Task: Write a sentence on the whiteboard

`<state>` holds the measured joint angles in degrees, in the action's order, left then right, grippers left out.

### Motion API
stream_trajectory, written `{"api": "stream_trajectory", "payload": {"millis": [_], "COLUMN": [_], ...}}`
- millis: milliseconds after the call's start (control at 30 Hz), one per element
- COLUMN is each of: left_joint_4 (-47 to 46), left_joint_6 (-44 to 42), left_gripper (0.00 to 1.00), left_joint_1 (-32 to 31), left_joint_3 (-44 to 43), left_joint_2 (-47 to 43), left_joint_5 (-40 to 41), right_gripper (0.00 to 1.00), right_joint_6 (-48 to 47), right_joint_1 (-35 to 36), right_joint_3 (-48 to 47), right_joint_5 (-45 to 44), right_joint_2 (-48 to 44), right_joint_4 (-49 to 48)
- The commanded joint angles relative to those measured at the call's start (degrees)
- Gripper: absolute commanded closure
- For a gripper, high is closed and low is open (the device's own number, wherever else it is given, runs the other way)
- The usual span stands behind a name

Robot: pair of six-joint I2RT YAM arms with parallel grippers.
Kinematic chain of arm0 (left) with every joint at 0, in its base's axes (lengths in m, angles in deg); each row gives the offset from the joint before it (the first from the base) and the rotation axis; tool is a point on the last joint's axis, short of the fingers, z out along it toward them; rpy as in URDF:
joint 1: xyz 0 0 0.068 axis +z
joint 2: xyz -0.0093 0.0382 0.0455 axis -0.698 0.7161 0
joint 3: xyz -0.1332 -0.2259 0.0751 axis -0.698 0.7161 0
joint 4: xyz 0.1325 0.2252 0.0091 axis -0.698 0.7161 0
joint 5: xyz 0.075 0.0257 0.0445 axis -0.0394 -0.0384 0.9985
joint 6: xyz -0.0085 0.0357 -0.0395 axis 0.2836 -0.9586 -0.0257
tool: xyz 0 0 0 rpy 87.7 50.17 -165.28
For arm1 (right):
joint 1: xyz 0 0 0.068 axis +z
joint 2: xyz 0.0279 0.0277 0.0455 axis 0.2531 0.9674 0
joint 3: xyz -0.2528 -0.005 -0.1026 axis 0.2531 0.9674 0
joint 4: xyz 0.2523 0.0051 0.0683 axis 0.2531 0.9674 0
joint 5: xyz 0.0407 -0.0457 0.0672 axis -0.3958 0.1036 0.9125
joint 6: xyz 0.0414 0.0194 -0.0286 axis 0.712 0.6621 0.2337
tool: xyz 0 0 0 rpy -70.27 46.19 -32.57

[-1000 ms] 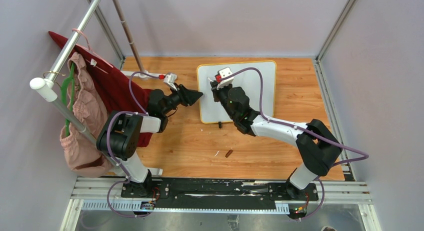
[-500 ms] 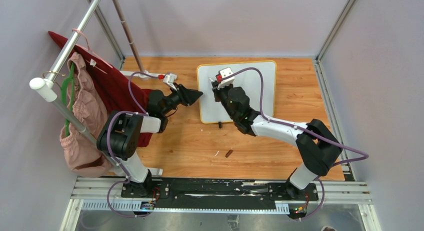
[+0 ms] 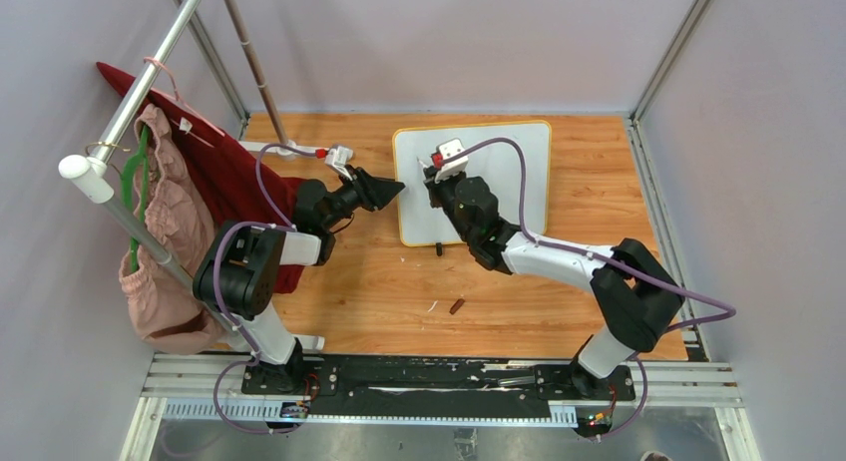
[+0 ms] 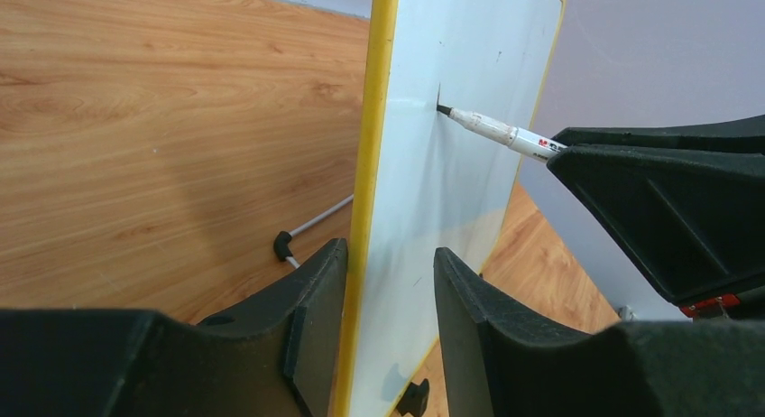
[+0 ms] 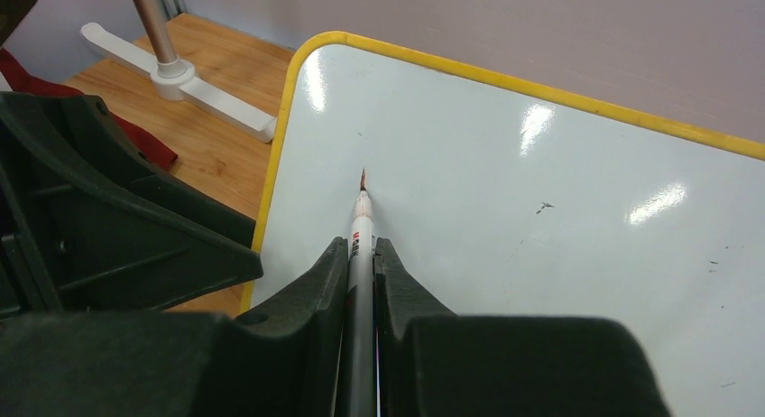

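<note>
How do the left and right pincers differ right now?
The left pincer straddles the whiteboard rim, a jaw each side; the right pincer is shut on a marker. The left pincer is at the board's edge; the right pincer is over its face, marker tip touching. Both black, same board.

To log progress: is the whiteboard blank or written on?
Nearly blank: the whiteboard carries only a tiny mark at the marker tip and a few faint specks; no words show.
</note>
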<state>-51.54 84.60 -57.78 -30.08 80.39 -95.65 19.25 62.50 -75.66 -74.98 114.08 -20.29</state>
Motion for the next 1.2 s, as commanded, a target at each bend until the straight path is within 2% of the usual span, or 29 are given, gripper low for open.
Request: {"api": "stream_trajectory", "payload": {"millis": [0,633,1167], "left_joint_4": [-1.3,-1.6,-1.7], "left_joint_6": [1.2,1.5,1.6], "left_gripper": [0.55,0.56,0.57], "left_joint_1": [0.4,0.4,0.4], "left_joint_3": [1.1,1.0,0.9], "left_joint_2": [1.2,1.6,1.6], "left_joint_5": [-1.2,-1.3,-1.7], "right_gripper": [1.00,1.00,1.00], "right_joint_6": [0.3,1.2,2.3], "right_joint_1": [-1.0,-1.4,-3.2], "right_joint_3": [1.8,3.9,0.7], "right_joint_5": [-2.6,-1.5,0.1], "right_joint_2": [-1.6,-5.4,-2.7], "right_joint_4": [0.1,-2.9,-1.2]}}
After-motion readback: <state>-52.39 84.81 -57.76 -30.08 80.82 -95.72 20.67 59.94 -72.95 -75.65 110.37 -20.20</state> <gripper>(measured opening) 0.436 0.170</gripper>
